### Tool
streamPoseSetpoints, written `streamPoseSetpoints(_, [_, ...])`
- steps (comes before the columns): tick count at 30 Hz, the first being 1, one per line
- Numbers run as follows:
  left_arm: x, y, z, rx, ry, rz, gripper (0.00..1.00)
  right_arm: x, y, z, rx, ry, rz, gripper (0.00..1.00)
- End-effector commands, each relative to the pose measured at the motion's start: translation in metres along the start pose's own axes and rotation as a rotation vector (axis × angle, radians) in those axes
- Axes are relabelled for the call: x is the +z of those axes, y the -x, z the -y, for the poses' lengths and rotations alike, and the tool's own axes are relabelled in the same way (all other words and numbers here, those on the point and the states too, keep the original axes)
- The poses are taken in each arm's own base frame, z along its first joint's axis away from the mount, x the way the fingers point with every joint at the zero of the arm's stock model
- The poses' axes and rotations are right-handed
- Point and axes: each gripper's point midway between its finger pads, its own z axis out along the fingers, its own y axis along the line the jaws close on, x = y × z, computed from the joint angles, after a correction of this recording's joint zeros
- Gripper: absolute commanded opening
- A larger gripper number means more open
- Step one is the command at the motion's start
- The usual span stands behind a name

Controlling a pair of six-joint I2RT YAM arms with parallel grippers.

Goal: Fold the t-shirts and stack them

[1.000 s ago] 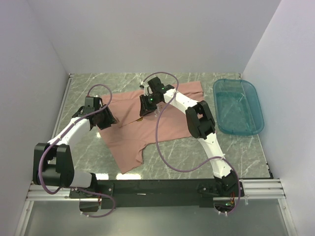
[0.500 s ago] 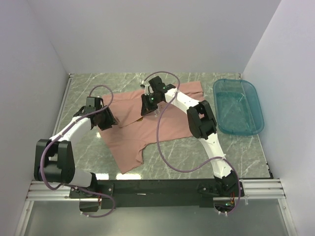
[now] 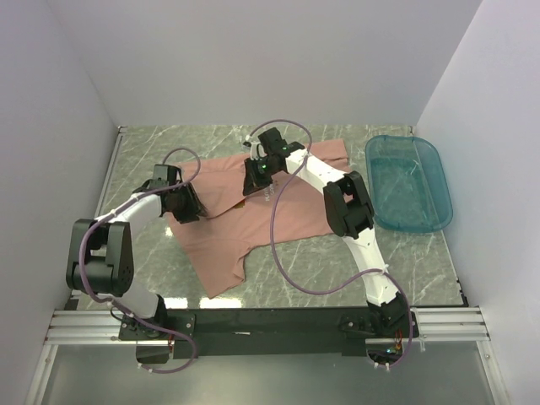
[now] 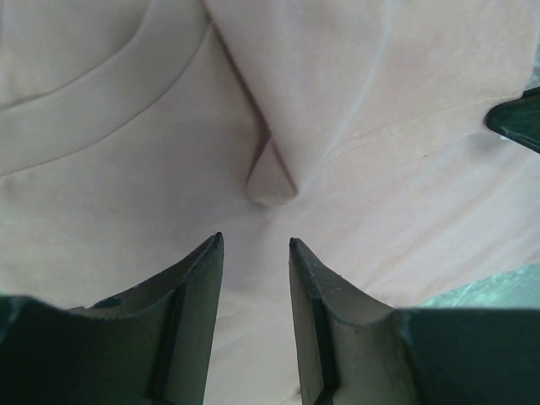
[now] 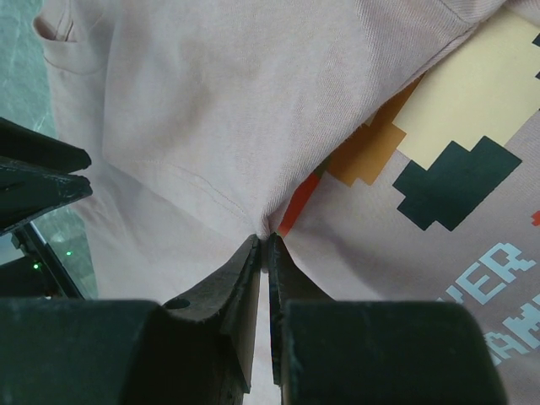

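Seen from above, the dusty-pink t-shirt [image 3: 221, 240] lies rumpled and spread on the marble surface [image 3: 413, 257], with a teal tub [image 3: 409, 181] beside it at the right, not touching. The left arm [image 3: 139, 207] reaches to the shirt's left edge and the right arm [image 3: 316, 175] to its upper middle, but that view does not show how either pair of jaws stands. The left wrist view does: the left jaws stand parted over plain pink cloth, released, with a small folded point of fabric [image 4: 272, 181] just ahead of the gap. In the right wrist view the right jaws are clenched on a raised pinch of the t-shirt. Beside them is the print [image 5: 439, 169] of orange, cream and dark pixel blocks with pale lettering, which the top view shows only a little of.
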Motion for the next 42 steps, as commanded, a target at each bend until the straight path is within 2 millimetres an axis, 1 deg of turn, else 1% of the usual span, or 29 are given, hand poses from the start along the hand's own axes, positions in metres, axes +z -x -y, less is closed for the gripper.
streamPoseSetpoints(1, [0.0,0.014,0.021,0.043,-0.087,0.017,0.42,-0.034,0.023,-0.023,-0.036,0.036,0.07,0.13])
streamPoseSetpoints(2, [0.001,0.016,0.024,0.045,-0.099,0.016,0.42,-0.033,0.024,-0.023,-0.036,0.036,0.07,0.13])
streamPoseSetpoints(4, [0.006,0.013,0.024,0.04,-0.101,-0.004,0.41,-0.034,0.024,-0.023,-0.034,0.04,0.069,0.13])
streamPoseSetpoints(14, [0.018,0.019,0.031,0.044,-0.11,-0.026,0.41,-0.036,0.024,-0.028,-0.03,0.061,0.069,0.13])
streamPoseSetpoints(16, [0.022,0.016,0.031,0.043,-0.109,-0.04,0.41,-0.036,0.025,-0.028,-0.03,0.063,0.07,0.13])
streamPoseSetpoints(20, [0.024,0.018,0.031,0.042,-0.099,-0.041,0.41,-0.037,0.025,-0.027,-0.025,0.069,0.07,0.13])
streamPoseSetpoints(25, [0.026,0.023,0.026,0.043,-0.062,-0.026,0.41,-0.037,0.025,-0.028,-0.019,0.075,0.068,0.13])
streamPoseSetpoints(27, [0.027,0.022,0.024,0.042,-0.055,-0.032,0.41,-0.037,0.025,-0.028,-0.019,0.077,0.07,0.13])
streamPoseSetpoints(33, [0.032,0.019,0.03,0.056,-0.064,-0.048,0.4,-0.036,0.025,-0.028,-0.014,0.084,0.068,0.13])
streamPoseSetpoints(38, [0.035,0.015,0.031,0.067,-0.066,-0.065,0.34,-0.037,0.025,-0.028,-0.01,0.087,0.07,0.13])
streamPoseSetpoints(39, [0.033,0.015,0.033,0.069,-0.073,-0.064,0.3,-0.037,0.025,-0.028,-0.01,0.087,0.07,0.13])
streamPoseSetpoints(42, [0.028,0.014,0.038,0.067,-0.094,-0.061,0.26,-0.037,0.026,-0.027,-0.008,0.088,0.07,0.13])
